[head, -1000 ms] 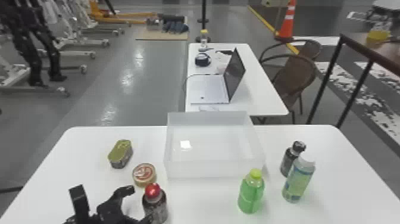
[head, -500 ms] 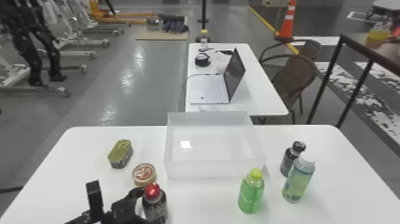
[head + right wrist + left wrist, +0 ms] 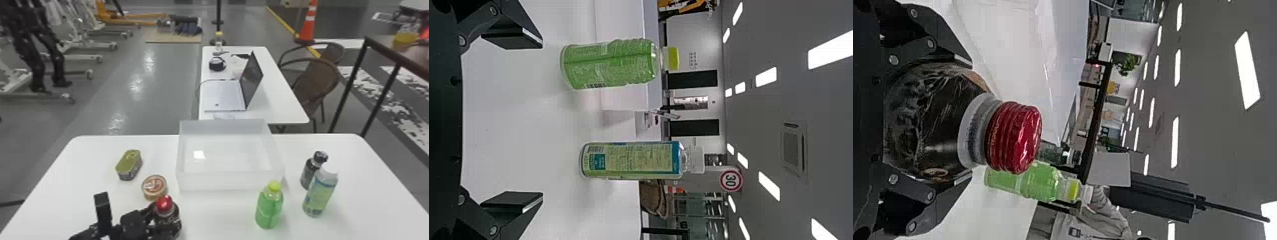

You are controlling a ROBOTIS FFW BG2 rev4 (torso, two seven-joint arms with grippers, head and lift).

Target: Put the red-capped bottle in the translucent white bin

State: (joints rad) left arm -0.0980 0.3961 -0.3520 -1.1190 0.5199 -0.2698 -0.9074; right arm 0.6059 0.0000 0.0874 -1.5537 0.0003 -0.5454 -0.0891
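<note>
Left gripper (image 3: 969,120) closed to bottle width around red-capped bottle (image 3: 1014,137), upright toward bench's (image 3: 214,217) near edge, off translucent white bin's (image 3: 229,182) near-left corner. Right gripper (image 3: 541,120) wide open, empty. Advise: lift plumb, clear rim, then cross.

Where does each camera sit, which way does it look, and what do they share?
Left wrist view: on the left wrist, looking past the black left gripper, fingers either side of the dark red-capped bottle.
Right wrist view: on the right wrist, looking across the white table past the open right gripper.
Head view: on the head, looking forward and down; the left gripper shows.
Shared by head and left wrist views: red-capped bottle, yellow-capped green bottle.
</note>
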